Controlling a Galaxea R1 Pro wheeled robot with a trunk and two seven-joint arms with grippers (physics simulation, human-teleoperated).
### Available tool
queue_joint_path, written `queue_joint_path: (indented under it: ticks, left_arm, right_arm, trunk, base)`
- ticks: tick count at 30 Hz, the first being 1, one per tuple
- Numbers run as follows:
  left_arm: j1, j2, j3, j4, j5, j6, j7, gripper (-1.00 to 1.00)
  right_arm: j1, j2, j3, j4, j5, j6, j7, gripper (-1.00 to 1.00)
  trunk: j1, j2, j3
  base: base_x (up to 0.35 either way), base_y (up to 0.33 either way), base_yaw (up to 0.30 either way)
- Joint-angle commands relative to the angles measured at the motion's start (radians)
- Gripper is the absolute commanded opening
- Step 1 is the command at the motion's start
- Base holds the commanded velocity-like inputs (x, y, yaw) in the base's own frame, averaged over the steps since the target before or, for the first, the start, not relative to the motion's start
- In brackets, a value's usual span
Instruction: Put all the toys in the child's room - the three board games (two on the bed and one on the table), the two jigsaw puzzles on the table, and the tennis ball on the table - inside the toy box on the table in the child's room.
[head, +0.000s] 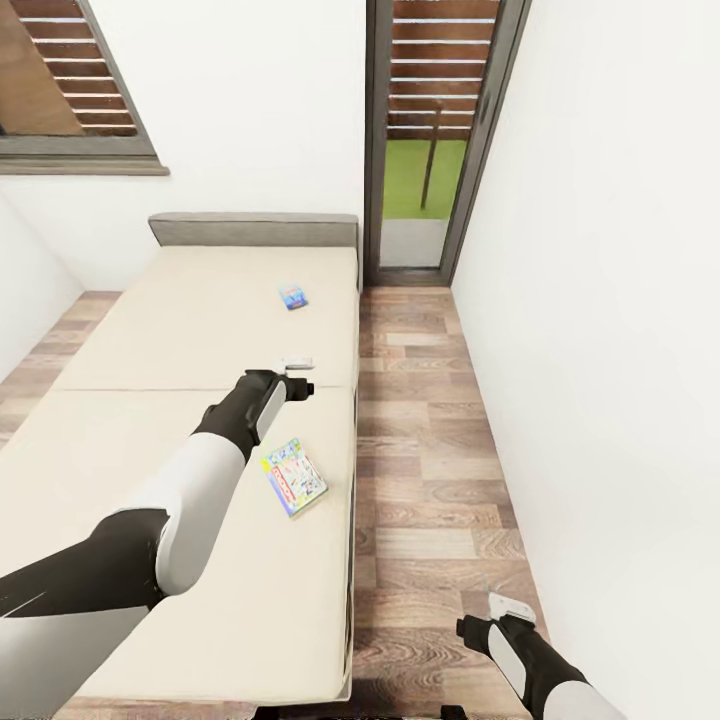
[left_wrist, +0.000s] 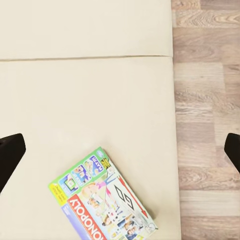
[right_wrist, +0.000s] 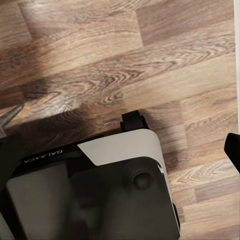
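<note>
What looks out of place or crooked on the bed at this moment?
Two board games lie loose on the bed: the near board game sits askew by the bed's edge, and the far board game lies further up. Nothing looks damaged or spilled.

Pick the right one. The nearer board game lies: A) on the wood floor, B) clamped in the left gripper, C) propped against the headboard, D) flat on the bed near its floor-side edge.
D: the board game lies flat on the bed by its edge, while the left gripper hangs open above the bed beyond it, apart from it.

Cream bed (head: 200, 330), near board game (head: 294, 477) by its edge, far board game (head: 293, 296)
</note>
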Motion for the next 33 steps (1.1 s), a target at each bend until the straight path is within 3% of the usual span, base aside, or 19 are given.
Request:
queue_joint_path:
  ticks: [1,33]
  left_arm:
    - [-0.003,-0.001,0.007,-0.001,-0.01,0.008,-0.003,1.0]
    - [-0.028,-0.001,0.007,0.0,-0.01,0.026,0.011,1.0]
  right_arm:
    - [0.0,0.0,0.0,-0.002,-0.011,0.004,-0.006,1.0]
    - [0.0,0.0,0.0,0.001,-0.012,0.005,-0.006,1.0]
  trunk:
    - [0.0,-0.002,-0.003]
    - [0.0,-0.002,-0.056]
  base:
    - [0.0,0.0,0.0]
    - [0.0,0.0,0.0]
